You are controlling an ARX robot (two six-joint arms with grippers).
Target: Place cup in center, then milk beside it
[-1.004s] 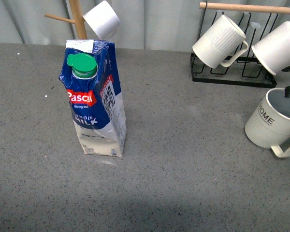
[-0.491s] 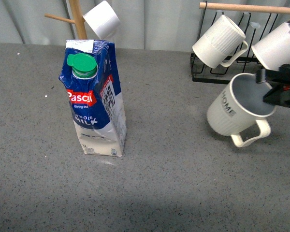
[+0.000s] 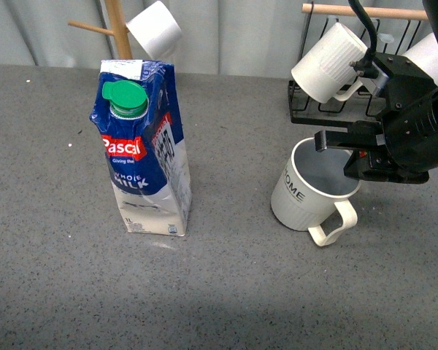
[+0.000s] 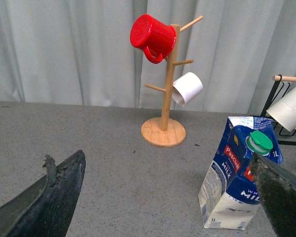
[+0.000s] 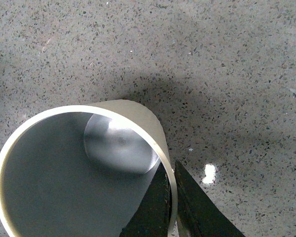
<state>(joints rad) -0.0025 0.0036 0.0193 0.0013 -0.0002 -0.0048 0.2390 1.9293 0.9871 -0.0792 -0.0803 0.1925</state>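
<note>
Cup (image 3: 312,191) with the dark "HOME" lettering is tilted just right of the desk's (image 3: 241,292) middle, mouth up and loop handle towards the front camera. You cannot tell whether its base touches the desk. Your right gripper (image 3: 352,169) is clamped on its rim, and the right wrist view shows one finger inside the grey wall and one outside (image 5: 171,197). The milk carton (image 3: 150,164) stands upright to the cup's left, well apart from it, with its green cap (image 3: 124,98) on. Your left gripper (image 4: 165,170) has its fingers spread wide and holds nothing. Behind the cup a white ribbed mug (image 3: 332,62) hangs on the black wire rack (image 3: 328,117). Behind the carton a wooden mug tree (image 4: 165,98) carries a red mug (image 4: 152,34) and a small white cup (image 4: 188,88)
</note>
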